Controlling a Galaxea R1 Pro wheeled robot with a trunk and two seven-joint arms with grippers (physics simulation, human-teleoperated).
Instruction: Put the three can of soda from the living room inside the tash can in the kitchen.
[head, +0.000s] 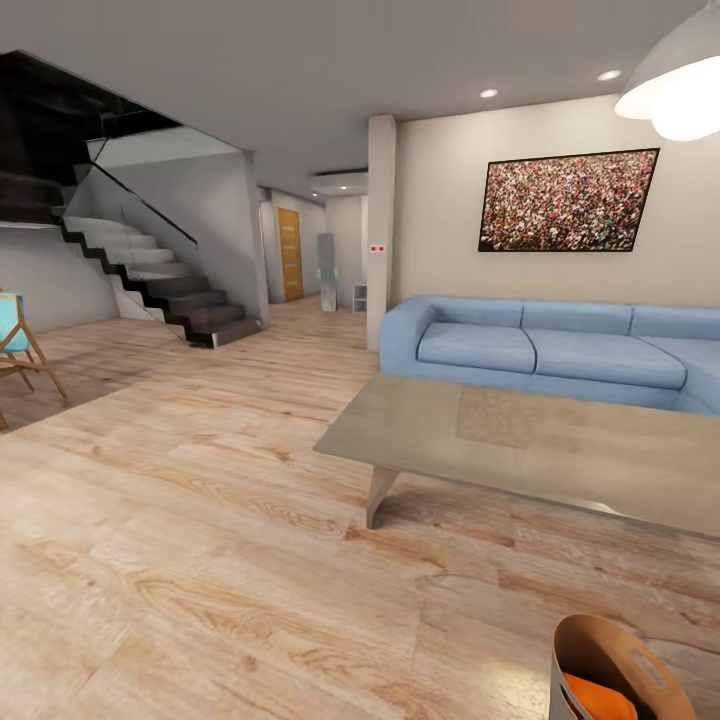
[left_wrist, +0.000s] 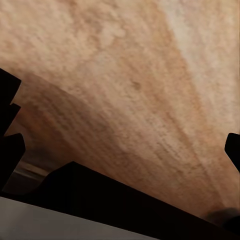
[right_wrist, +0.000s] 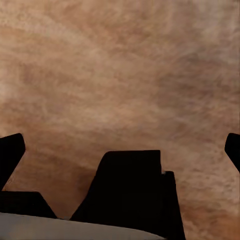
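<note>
The coppery-brown tash can (head: 612, 648) stands at the lower right corner of the head view, on the living room's plank floor, cut off by the frame. Something bright orange (head: 598, 699) lies inside it, the colour of a can of soda; its shape is too cropped to tell more. In the left wrist view my left gripper (left_wrist: 120, 145) hangs open over bare wood floor, fingers (left_wrist: 10, 140) far apart with nothing between them. My right gripper (right_wrist: 120, 150) is likewise open above the floor, its fingertips (right_wrist: 11, 152) at the frame's edges.
A low grey table (head: 540, 450) stands ahead to the right, the blue sofa (head: 560, 350) behind it under a wall picture (head: 567, 200). Dark stairs (head: 160, 285) rise at the left, near a wooden chair (head: 18, 345). A pillar (head: 380, 230) flanks a hallway with an orange door (head: 290, 255).
</note>
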